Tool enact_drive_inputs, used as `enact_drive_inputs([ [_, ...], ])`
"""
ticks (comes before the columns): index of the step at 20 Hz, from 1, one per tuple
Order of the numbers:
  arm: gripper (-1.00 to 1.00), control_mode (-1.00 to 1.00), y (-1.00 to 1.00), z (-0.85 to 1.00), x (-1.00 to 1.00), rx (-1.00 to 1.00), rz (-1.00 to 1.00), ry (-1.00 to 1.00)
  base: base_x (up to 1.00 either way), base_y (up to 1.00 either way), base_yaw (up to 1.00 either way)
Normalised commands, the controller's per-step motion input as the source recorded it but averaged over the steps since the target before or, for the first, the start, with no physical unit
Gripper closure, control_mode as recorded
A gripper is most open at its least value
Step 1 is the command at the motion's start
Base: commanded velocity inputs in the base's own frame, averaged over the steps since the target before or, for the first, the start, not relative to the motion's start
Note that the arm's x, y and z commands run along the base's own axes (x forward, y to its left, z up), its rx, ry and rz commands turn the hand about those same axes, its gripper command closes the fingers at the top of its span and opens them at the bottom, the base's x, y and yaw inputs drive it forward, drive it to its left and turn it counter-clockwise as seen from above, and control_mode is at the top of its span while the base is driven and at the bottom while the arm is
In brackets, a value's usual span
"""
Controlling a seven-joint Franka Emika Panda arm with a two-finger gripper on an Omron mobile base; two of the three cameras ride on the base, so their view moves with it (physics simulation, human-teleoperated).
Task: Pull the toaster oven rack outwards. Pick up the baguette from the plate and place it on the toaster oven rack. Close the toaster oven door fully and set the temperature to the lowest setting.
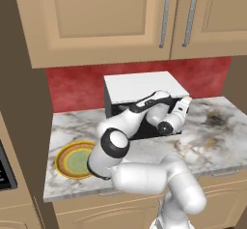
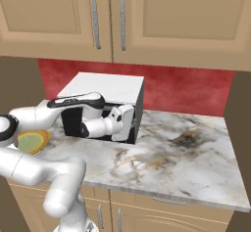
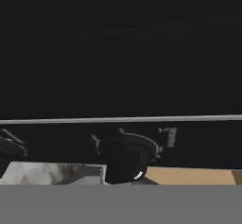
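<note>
Pressing its jaws together on nothing, the gripper (image 2: pixel 131 123) sits close against the lower right front of the toaster oven (image 1: pixel 140 85), probably to work a control knob (image 3: pixel 125 156). Beyond, a thin grey strip edges the closed toaster oven door (image 3: pixel 118 53).

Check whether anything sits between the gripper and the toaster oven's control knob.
Nothing visible does. In the hand view a dark round knob sits straight ahead and close, just below the thin grey strip edging the control panel. From the base, the gripper is already up against the right front of the toaster oven.
</note>
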Motion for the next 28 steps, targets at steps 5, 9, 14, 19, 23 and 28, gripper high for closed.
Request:
enact_drive_inputs([
  [5,1.0,-1.0,0.0,0.0,0.31,-0.36,0.7,0.01,0.0,0.0,0.0],
  [9,1.0,-1.0,0.0,0.0,0.12,-0.36,0.76,0.02,0.0,0.0,0.0],
  [14,1.0,-1.0,0.0,0.0,0.0,-0.33,0.86,0.0,0.0,0.0,0.0],
  [19,1.0,-1.0,0.01,0.0,-0.05,-0.19,0.93,0.11,0.0,0.0,0.0],
  [23,1.0,-1.0,0.17,0.0,-0.22,-0.05,0.92,0.28,0.0,0.0,0.0],
  [28,1.0,-1.0,0.25,0.04,-0.22,0.0,0.9,0.37,0.0,0.0,0.0],
])
